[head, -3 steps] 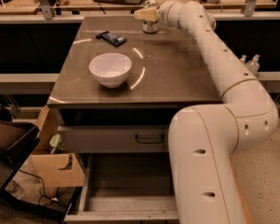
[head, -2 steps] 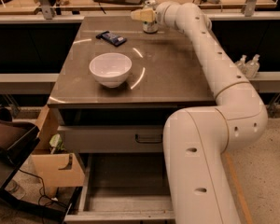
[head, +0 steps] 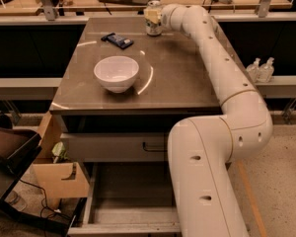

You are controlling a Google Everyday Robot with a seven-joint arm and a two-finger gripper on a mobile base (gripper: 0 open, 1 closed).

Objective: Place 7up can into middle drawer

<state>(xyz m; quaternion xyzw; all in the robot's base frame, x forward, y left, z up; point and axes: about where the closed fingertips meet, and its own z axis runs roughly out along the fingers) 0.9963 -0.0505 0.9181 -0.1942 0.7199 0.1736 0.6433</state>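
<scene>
The 7up can (head: pixel 153 27) stands upright at the far edge of the table top, its shiny top showing. My gripper (head: pixel 152 15) is at the can, reaching in from the right and covering the can's upper half; the arm stretches across the table's right side. The can's base rests on the table. The middle drawer (head: pixel 130 194) is pulled open below the table front, and its grey floor has nothing on it.
A white bowl (head: pixel 116 73) sits mid-table and a dark flat snack bar (head: pixel 117 40) lies far left of the can. A closed drawer front with a dark handle (head: pixel 153 146) is above the open drawer. A cardboard box (head: pixel 59 177) stands at the lower left.
My gripper has shifted slightly left onto the can over the last second. The can has shifted slightly left; the bowl and snack bar have not moved.
</scene>
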